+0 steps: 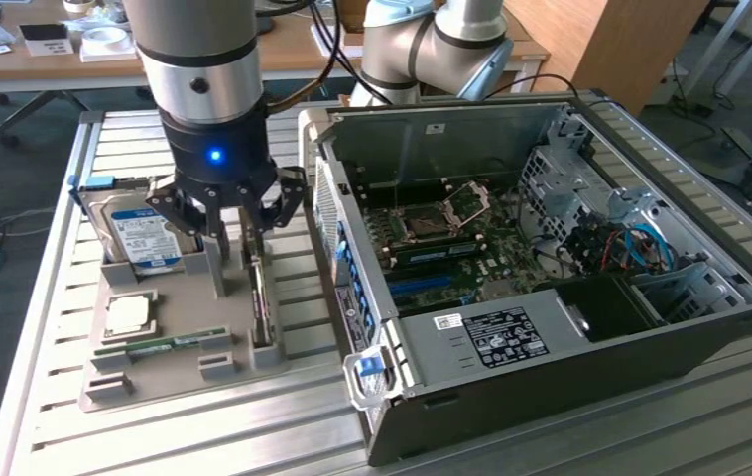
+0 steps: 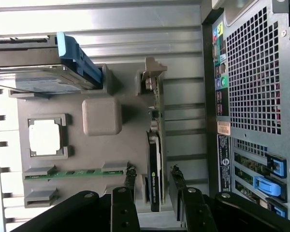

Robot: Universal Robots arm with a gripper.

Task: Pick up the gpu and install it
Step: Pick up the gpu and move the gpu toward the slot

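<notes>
Pincer [image 1: 237,266] spread, one finger either side of the gpu [image 2: 154,166]. The card stands on edge in its slot on the grey tray [image 1: 165,369], on the desk [image 1: 693,436] beside the open PC case [image 1: 549,327]. Gaps both sides, probably no contact.

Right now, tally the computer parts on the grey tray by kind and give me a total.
Hard drive: 1
CPU: 1
RAM stick: 1
GPU: 1
Total: 4
</notes>
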